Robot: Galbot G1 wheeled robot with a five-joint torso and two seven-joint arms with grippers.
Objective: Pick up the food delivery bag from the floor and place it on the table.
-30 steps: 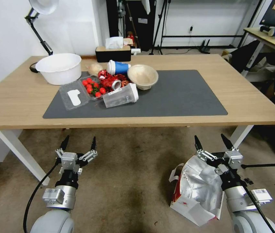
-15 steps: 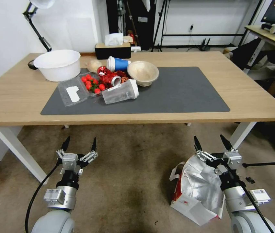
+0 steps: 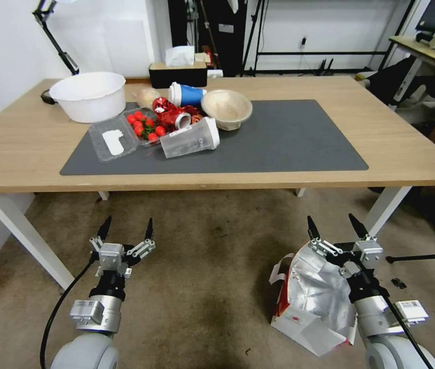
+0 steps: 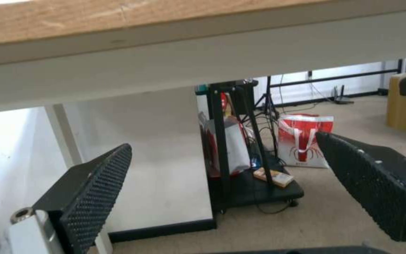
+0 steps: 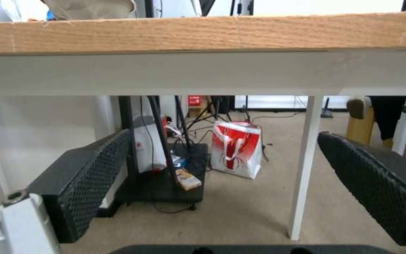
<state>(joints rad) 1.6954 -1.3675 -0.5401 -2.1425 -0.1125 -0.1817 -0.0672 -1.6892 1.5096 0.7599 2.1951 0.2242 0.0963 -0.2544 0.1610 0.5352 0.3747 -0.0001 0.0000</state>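
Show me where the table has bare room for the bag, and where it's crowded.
Free: the right half of the dark grey mat and the bare table wood beyond it, right of the tan bowl. Crowded: the mat's left end, with the tomato box and clear cup, and the wood behind it, with the white basin. The food delivery bag lies on the floor.

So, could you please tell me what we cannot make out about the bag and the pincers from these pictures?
- Food delivery bag, head view: its right side is hidden behind the right pincer and its arm, so any handle there cannot be seen.
- How high that open pincer hangs above the bag: not clear from the head view.
- Left pincer, open over bare floor: its height cannot be judged either.
- Table: its front left corner is cut off by the head view's edge.
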